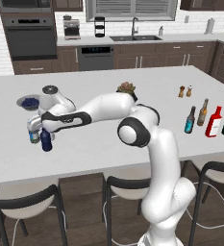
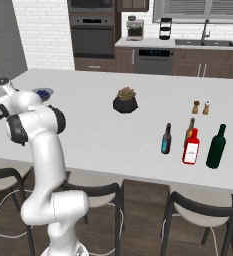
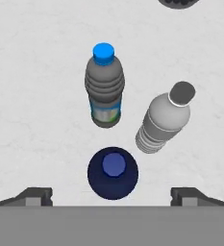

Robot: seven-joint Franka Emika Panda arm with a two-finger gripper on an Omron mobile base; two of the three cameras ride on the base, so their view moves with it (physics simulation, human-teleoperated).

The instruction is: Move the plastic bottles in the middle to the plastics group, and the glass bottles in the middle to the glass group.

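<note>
I had the end effector (image 3: 111,194) spread wide over the stout navy plastic bottle (image 3: 113,173), set beside the clear water bottles (image 3: 105,86) near the worktop's (image 3: 31,120) left edge; next, lift clear toward the red glass bottle (image 1: 214,122).

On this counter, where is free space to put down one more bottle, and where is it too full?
Free: the wide bare stretch of counter between the potted plant and the teal-labelled bottle, and the front edge below. Crowded: around the red bottle, amber bottle and green bottle; also beside the navy bottle.

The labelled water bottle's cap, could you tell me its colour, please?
Bright blue cap, clearest in the hand view.
</note>
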